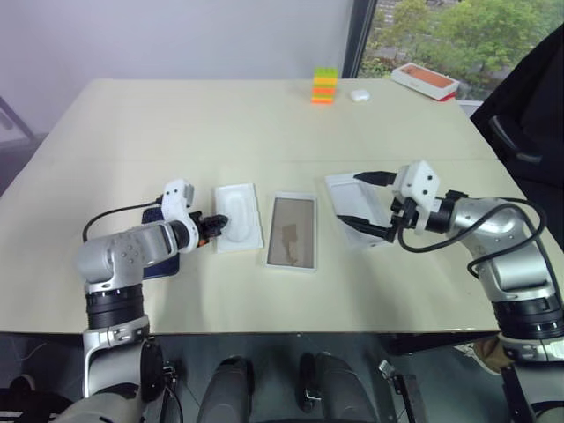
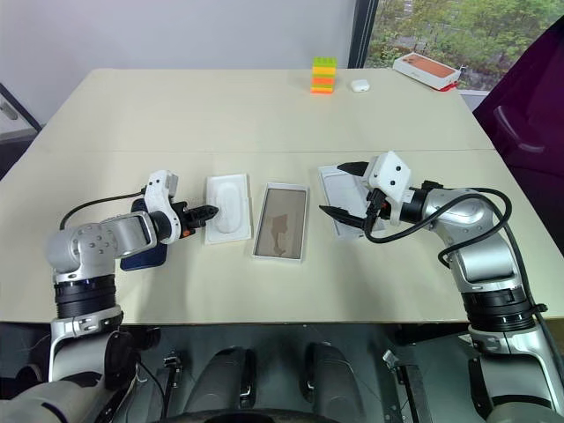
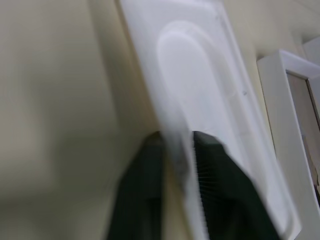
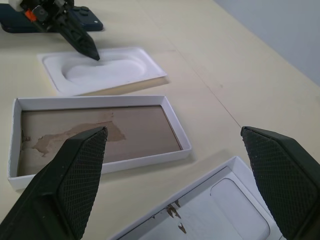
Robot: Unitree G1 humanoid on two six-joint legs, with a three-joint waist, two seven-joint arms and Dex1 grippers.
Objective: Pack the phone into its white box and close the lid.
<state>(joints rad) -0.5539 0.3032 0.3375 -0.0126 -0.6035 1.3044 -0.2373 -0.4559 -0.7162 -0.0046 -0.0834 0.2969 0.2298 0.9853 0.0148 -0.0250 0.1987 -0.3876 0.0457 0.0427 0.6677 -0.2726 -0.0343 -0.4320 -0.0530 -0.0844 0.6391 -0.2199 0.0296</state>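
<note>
Left claw [image 2: 210, 211] pinched shut on white insert [image 2: 228, 206] edge, centre-left; phone [image 2: 141, 251] on desk [image 2: 264, 115] beneath arm, unpacked. White box [image 2: 282, 221] empty; lid [image 2: 345, 199] off; right claw [image 2: 339, 189] open above it.

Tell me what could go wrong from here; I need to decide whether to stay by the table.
The left gripper is shut on the white insert's edge, not the phone, so it may drag the insert into the white box. The right gripper, open, hovers over the lid and could knock it.
</note>
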